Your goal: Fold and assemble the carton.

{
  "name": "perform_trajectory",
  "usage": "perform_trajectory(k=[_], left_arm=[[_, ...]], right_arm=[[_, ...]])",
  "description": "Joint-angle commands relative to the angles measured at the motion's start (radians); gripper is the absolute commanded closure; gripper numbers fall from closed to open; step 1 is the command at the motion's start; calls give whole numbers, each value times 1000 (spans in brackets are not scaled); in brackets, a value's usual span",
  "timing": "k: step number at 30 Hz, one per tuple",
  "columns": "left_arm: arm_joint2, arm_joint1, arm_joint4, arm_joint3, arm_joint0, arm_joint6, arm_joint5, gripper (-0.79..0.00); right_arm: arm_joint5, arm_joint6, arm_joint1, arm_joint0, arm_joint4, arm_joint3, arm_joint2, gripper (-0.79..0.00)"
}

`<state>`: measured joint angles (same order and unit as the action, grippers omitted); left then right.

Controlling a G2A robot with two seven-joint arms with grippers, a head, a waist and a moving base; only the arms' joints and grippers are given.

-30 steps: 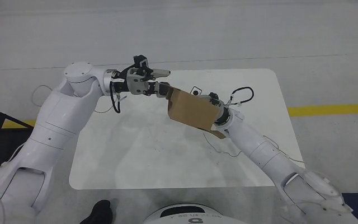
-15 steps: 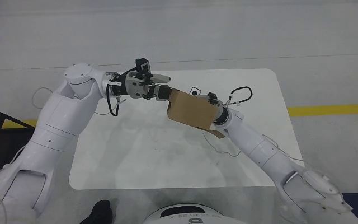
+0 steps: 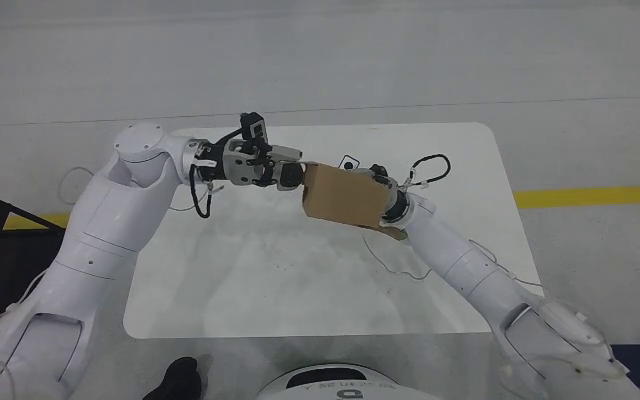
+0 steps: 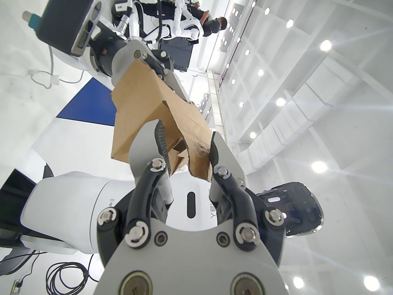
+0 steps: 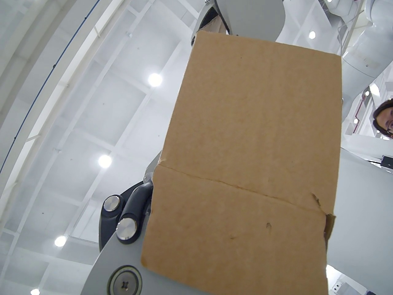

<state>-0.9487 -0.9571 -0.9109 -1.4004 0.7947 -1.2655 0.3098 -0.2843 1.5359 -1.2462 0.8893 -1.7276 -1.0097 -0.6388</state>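
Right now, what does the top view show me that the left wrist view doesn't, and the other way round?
Top view: the white table underneath, a yellow floor line, and both arms meeting at the carton.

Left wrist view: the left gripper up close, open, its fingers either side of the carton's ragged end flap; the right gripper clamped on the far end; ceiling lights behind.

Both: the brown carton held in the air between the two arms.

carton (image 3: 345, 197) above table (image 3: 250, 290) | left pincer (image 3: 293, 175) at its left end | right pincer (image 3: 380, 181) at its right end
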Motion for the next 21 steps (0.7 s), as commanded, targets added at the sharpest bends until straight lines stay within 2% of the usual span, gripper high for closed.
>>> perform_trajectory(k=[1, 11, 21], left_arm=[[-6, 2, 7, -9, 10, -2, -3, -317], [-25, 5, 36, -47, 48, 5, -4, -320], [-29, 7, 93, -62, 52, -6, 15, -369]], right_arm=[[0, 0, -2, 0, -4, 3, -1, 0], [0, 0, -8, 1, -12, 13, -9, 0], [0, 0, -14, 2, -15, 19, -11, 0]])
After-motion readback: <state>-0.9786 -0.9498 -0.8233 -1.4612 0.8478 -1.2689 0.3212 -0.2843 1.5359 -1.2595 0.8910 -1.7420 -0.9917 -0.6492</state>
